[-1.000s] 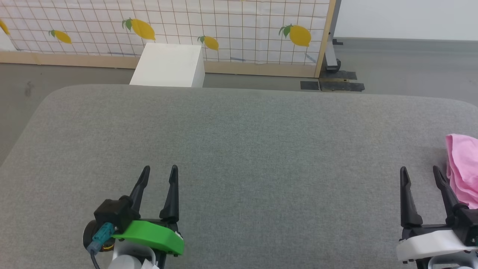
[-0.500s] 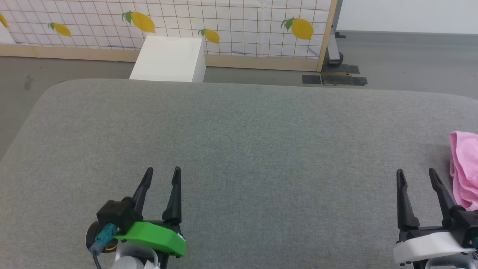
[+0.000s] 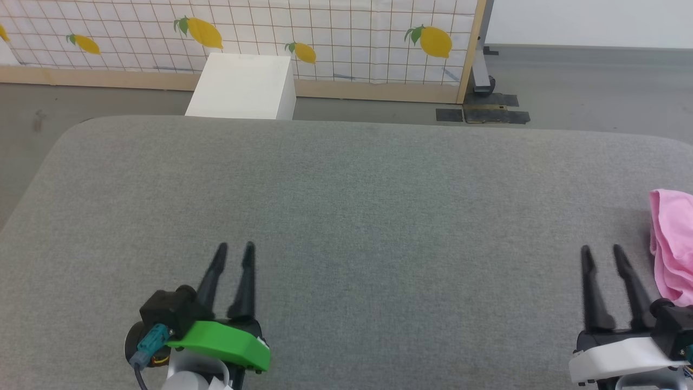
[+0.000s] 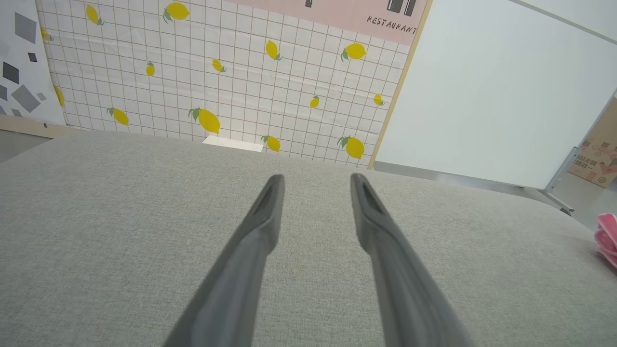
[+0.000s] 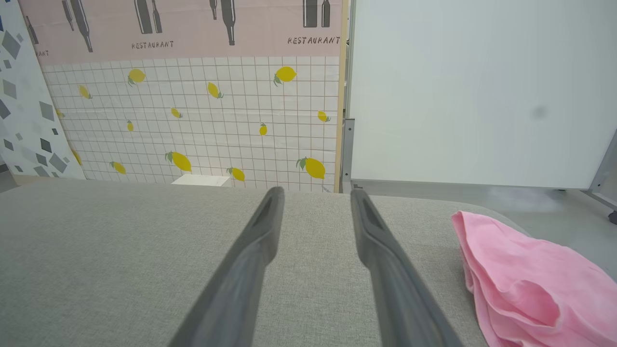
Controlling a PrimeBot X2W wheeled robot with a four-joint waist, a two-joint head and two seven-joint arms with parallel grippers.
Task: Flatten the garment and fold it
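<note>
Where the pink banner (image 5: 193, 29) is hanging above the lemon-printed grid panel (image 3: 352, 32), we are reading "RESTAURANT" beneath dark bottle silhouettes. We are facing a table (image 3: 352, 216) covered in grey woven fabric, its corners rounded, with a white box (image 3: 243, 86) standing on the grey floor (image 3: 595, 92) behind it. We are holding the left end effector (image 3: 235, 246) and the right end effector (image 3: 601, 249) narrowly parted, gripping nothing. The garment (image 3: 671, 244), soft, pink and crumpled, is lying at the table's right edge, just beside the right end effector.

Open grey surface (image 3: 379, 189) fwd of left claw (image 3: 235, 246), garment (image 3: 671, 244) bunched at rt edge, beside right claw (image 3: 601, 249)
</note>
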